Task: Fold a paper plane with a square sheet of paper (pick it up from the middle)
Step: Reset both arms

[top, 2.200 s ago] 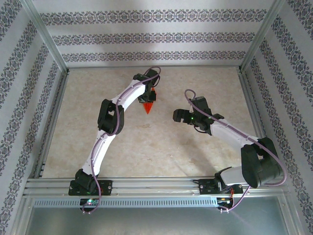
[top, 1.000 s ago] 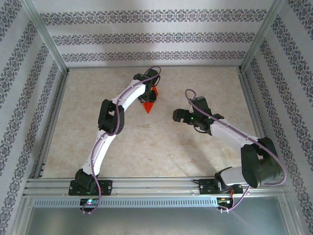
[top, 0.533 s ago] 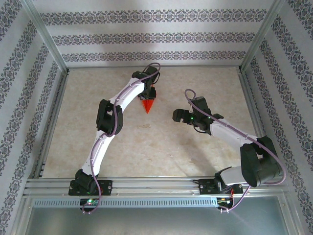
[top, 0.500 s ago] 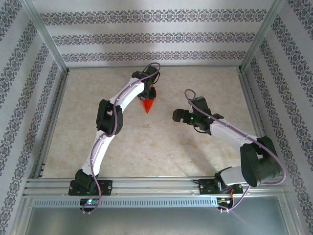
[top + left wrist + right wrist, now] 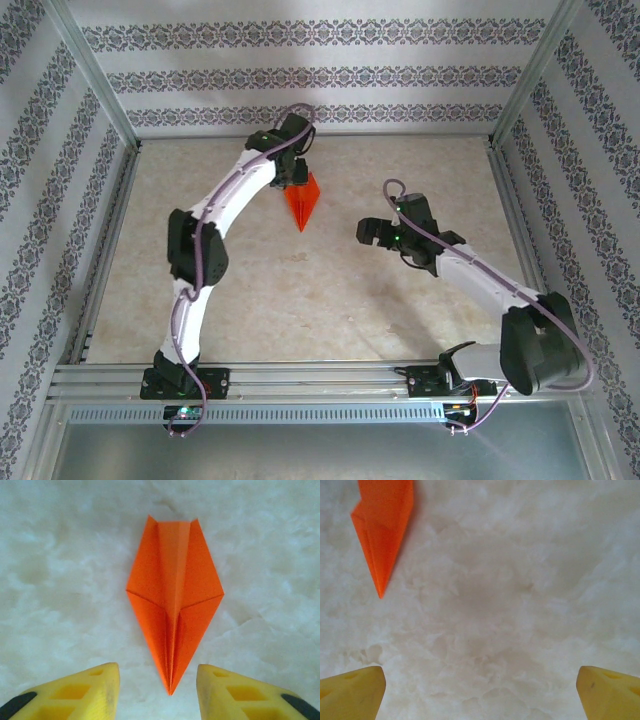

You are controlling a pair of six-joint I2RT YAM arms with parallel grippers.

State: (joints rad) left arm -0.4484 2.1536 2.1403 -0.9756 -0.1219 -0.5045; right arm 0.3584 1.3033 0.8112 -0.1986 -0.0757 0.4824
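Paper plane looks done, lying free: you're at the finish step.

Top: plane flat on table, nose toward you; L gripper by its far end, R gripper well apart.
L wrist: L gripper spread, holding nothing.
R wrist: R gripper wide, empty.
Next, prob.: lift L arm clear w/o snagging wings.
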